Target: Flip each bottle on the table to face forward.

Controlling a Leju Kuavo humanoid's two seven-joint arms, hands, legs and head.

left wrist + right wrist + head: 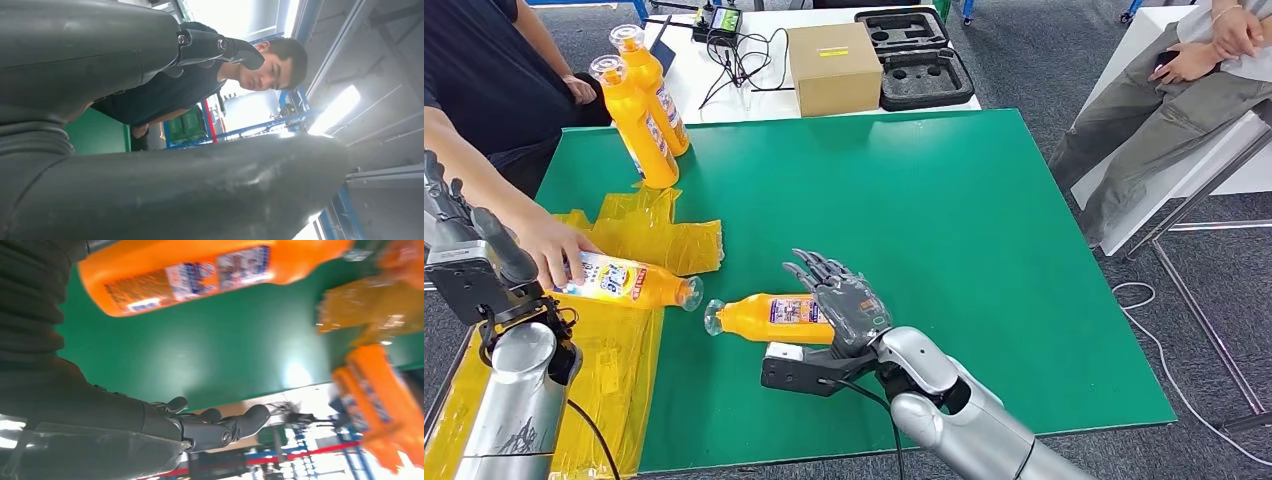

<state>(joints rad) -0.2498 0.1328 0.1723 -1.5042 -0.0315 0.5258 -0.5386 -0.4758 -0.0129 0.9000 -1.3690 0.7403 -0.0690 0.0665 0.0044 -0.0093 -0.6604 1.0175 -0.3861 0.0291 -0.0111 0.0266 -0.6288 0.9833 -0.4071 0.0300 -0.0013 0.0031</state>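
Observation:
Two orange bottles (646,118) stand upright at the table's far left corner. A third orange bottle (629,283) lies on its side at the left, and a person's hand (552,250) rests on it. A fourth bottle (769,315) lies in the near middle of the green table (984,250), neck pointing left. My right hand (846,302) hovers at its base end with the fingers spread, holding nothing. In the right wrist view that bottle (200,270) lies beside my right hand (100,410), outside the fingers (230,427). My left hand (474,255) is raised at the left edge, holding nothing.
Crumpled yellow plastic wrap (659,235) covers the table's left side. Behind the green table a white table carries a cardboard box (834,68), a black foam tray (919,55) and cables. One person leans in at the left (474,90); another sits at the right (1164,120).

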